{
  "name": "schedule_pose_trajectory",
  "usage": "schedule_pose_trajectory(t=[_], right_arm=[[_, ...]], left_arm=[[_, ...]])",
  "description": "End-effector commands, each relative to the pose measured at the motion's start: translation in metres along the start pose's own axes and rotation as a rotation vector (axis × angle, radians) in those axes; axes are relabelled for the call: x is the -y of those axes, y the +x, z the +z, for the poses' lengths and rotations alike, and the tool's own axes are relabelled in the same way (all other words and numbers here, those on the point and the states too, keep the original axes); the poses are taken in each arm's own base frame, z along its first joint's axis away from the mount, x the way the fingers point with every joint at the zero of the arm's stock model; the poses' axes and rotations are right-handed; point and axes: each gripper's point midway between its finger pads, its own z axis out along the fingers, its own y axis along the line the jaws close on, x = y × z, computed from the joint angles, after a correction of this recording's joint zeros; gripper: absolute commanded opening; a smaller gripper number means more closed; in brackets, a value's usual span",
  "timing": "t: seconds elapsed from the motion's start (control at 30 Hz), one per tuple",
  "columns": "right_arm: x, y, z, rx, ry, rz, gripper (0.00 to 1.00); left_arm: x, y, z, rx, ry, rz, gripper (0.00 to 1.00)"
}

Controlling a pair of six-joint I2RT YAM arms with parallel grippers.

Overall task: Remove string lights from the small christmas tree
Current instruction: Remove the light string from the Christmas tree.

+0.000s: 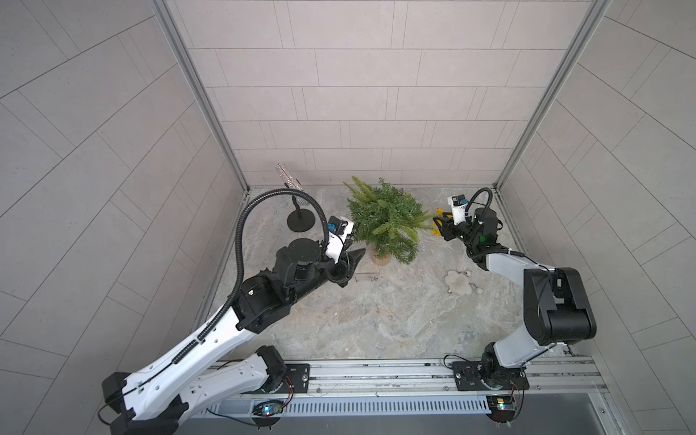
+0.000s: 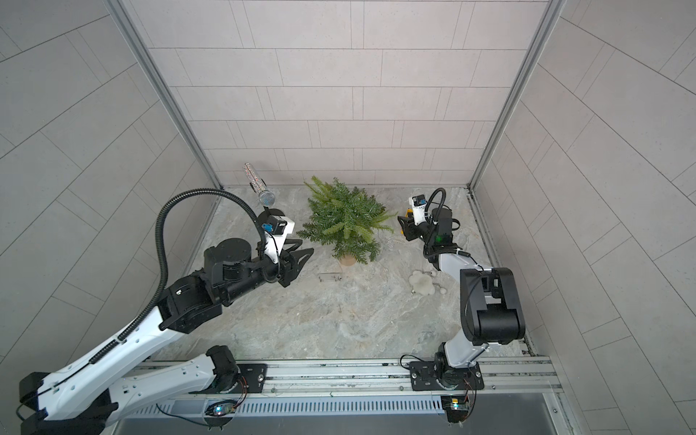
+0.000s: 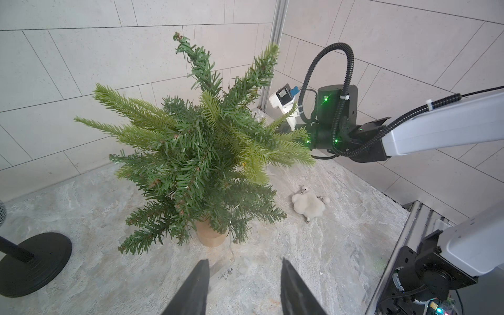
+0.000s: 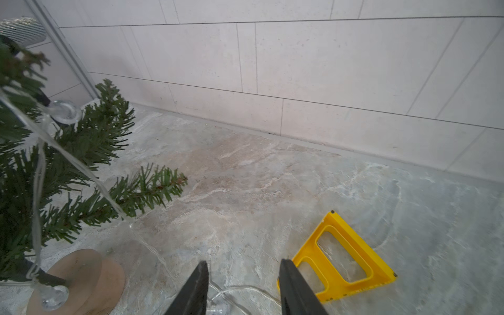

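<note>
I am partway through the unwinding. The string lights (image 4: 65, 111) are not off yet: wire and clear bulbs hang over the lower branches of the small christmas tree (image 1: 384, 220) on the side facing my right gripper (image 4: 244, 263). From there the wire trails down past the tan base (image 4: 81, 275) to the table, where a loose loop lies under my right fingers. Those fingers are spread and pinch nothing, and the wire sits below them, not between them. My left gripper (image 3: 244, 261) hovers just in front of the tree, fingers spread and empty, with the lights' clear box (image 1: 364, 278) on the table near its tips. I judge the next move to be a fresh grasp: lower my right fingers onto the slack wire, close on it, and draw it away so the loops slip off the needles instead of tipping the tree. A yellow triangular frame (image 4: 341, 256) lies just beside my right fingers and must not get caught.
</note>
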Motion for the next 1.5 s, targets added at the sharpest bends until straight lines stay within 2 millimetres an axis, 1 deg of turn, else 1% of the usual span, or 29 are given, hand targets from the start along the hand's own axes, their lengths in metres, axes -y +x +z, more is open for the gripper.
schedule_pose_trajectory(t=[0.0,0.03,0.1,0.17,0.2,0.23,0.27,0.3,0.33,0.4,0.5,0.57,0.63,0.7,0.77,0.83,0.9,1.03,1.17,1.23,1.3,1.4,1.47], right_arm=[[-0.02,-0.015,0.003,0.103,-0.078,-0.051,0.45],[-0.02,-0.009,0.003,0.091,-0.08,-0.035,0.45],[-0.029,0.002,0.008,0.071,-0.111,-0.024,0.43],[-0.041,0.003,0.01,0.057,-0.135,-0.042,0.43],[-0.043,0.003,0.012,0.047,-0.13,-0.04,0.44],[-0.04,0.005,0.017,0.011,-0.126,-0.009,0.44],[-0.043,0.011,0.02,-0.046,-0.153,0.021,0.46],[-0.047,0.015,0.02,-0.077,-0.175,0.032,0.52],[-0.054,0.017,0.019,-0.08,-0.191,0.031,0.53],[-0.061,0.014,0.015,-0.04,-0.191,0.013,0.54],[-0.059,0.011,0.025,-0.039,-0.189,0.08,0.54],[-0.059,0.007,0.031,-0.017,-0.191,0.163,0.53],[-0.063,0.006,0.032,0.009,-0.212,0.232,0.56],[-0.064,0.012,0.035,0.006,-0.2,0.24,0.57],[-0.057,0.015,0.042,-0.003,-0.16,0.244,0.55],[-0.055,0.013,0.047,0.042,-0.167,0.272,0.54],[-0.06,0.01,0.052,0.076,-0.209,0.302,0.53],[-0.063,0.016,0.062,0.077,-0.216,0.277,0.52],[-0.062,0.011,0.066,0.103,-0.221,0.28,0.5],[-0.062,0.009,0.068,0.117,-0.226,0.279,0.47],[-0.062,0.007,0.071,0.129,-0.24,0.287,0.41],[-0.061,0.009,0.072,0.134,-0.243,0.294,0.25],[-0.057,0.011,0.069,0.135,-0.23,0.298,0.13]], left_arm=[[-0.004,-0.011,0.0,0.011,-0.024,0.018,0.46],[-0.004,-0.012,0.002,0.009,-0.025,0.018,0.46],[-0.004,-0.015,0.004,0.011,-0.025,0.02,0.46],[-0.005,-0.017,0.006,0.017,-0.03,0.022,0.46],[-0.006,-0.018,0.007,0.018,-0.031,0.02,0.46],[-0.006,-0.019,0.009,0.019,-0.03,0.018,0.46],[-0.006,-0.019,0.011,0.017,-0.026,0.012,0.46],[-0.006,-0.021,0.011,0.017,-0.021,0.006,0.46],[-0.005,-0.021,0.012,0.015,-0.013,0.001,0.46],[-0.004,-0.022,0.013,0.017,-0.005,-0.007,0.46],[-0.004,-0.022,0.015,0.023,0.001,-0.014,0.46],[-0.003,-0.024,0.015,0.021,0.008,-0.014,0.46],[-0.002,-0.026,0.015,0.027,0.012,-0.017,0.46],[-0.001,-0.026,0.014,0.03,0.018,-0.023,0.46],[-0.001,-0.024,0.014,0.028,0.021,-0.027,0.46],[0.0,-0.022,0.015,0.022,0.026,-0.031,0.46],[0.0,-0.021,0.015,0.02,0.03,-0.038,0.47],[0.0,-0.022,0.011,0.029,0.026,-0.046,0.46],[-0.002,-0.021,0.011,0.025,0.015,-0.046,0.46],[-0.002,-0.021,0.012,0.022,0.015,-0.048,0.47],[-0.003,-0.021,0.013,0.022,0.011,-0.048,0.47],[-0.004,-0.022,0.013,0.016,0.001,-0.04,0.47],[-0.005,-0.023,0.013,0.01,-0.005,-0.032,0.47]])
